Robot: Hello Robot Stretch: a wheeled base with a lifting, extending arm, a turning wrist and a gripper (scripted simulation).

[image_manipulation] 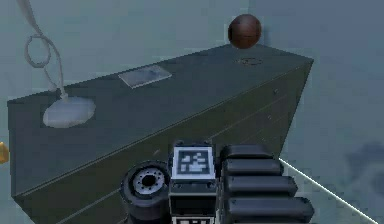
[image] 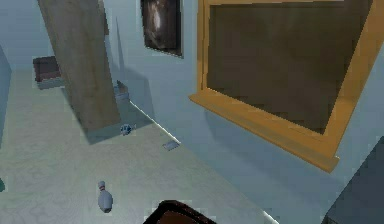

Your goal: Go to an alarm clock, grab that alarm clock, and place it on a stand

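A small round bluish thing (image: 125, 128) lies on the floor at the foot of a tall grey-brown slab (image: 85, 65); it is too small to name. In the arm side view a long dark cabinet (image_manipulation: 120, 140) stretches across, and low in front of it sit the arm's white marker square (image_manipulation: 195, 162) and the gripper's dark body (image_manipulation: 148, 188). I can't make out its fingers, so I cannot tell whether it holds anything.
On the cabinet top stand a white lamp base (image_manipulation: 68, 112), a flat grey item (image_manipulation: 145, 76) and a brown ball (image_manipulation: 245, 30). The forward view has a wood-framed dark panel (image: 285, 60), a wall picture (image: 160, 25), a dark chest (image: 47, 70) and a small pale bowling pin (image: 103, 198).
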